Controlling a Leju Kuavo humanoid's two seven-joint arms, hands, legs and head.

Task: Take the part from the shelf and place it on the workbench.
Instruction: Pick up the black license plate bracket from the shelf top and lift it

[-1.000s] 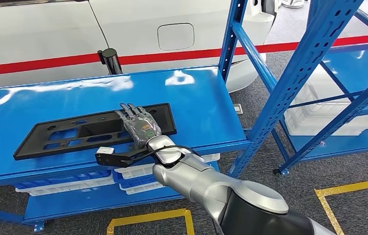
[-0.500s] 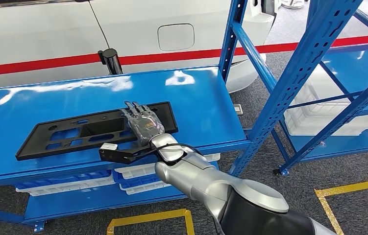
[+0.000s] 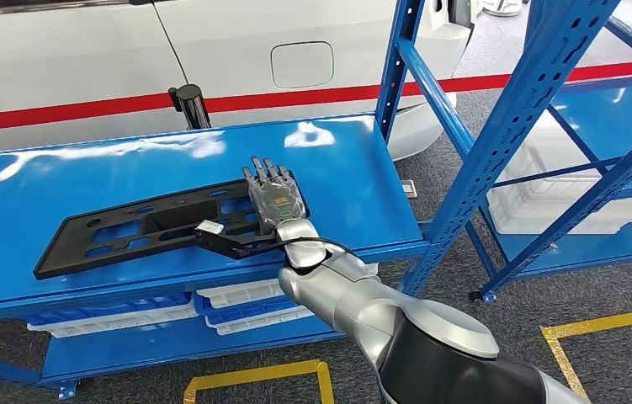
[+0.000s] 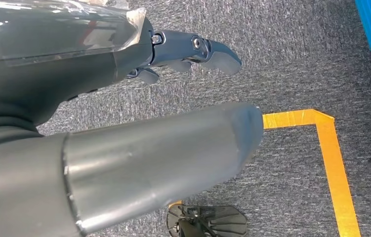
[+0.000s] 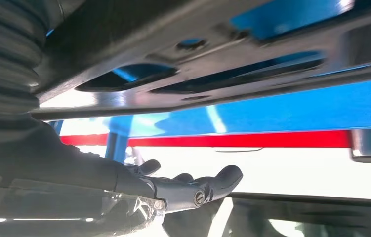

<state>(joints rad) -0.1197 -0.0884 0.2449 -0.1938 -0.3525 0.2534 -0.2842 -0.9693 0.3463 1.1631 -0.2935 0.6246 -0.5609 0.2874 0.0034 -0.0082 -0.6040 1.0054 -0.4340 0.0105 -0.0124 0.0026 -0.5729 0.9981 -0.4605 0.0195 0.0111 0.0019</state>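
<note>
Part [image 3: 156, 225] and right hand [image 3: 277, 200] shifted rightward

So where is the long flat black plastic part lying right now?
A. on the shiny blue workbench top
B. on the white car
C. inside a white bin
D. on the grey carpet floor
A: in the head view the long flat black plastic part lies on the shiny blue workbench top, with the robot's right hand over its right end.
</note>
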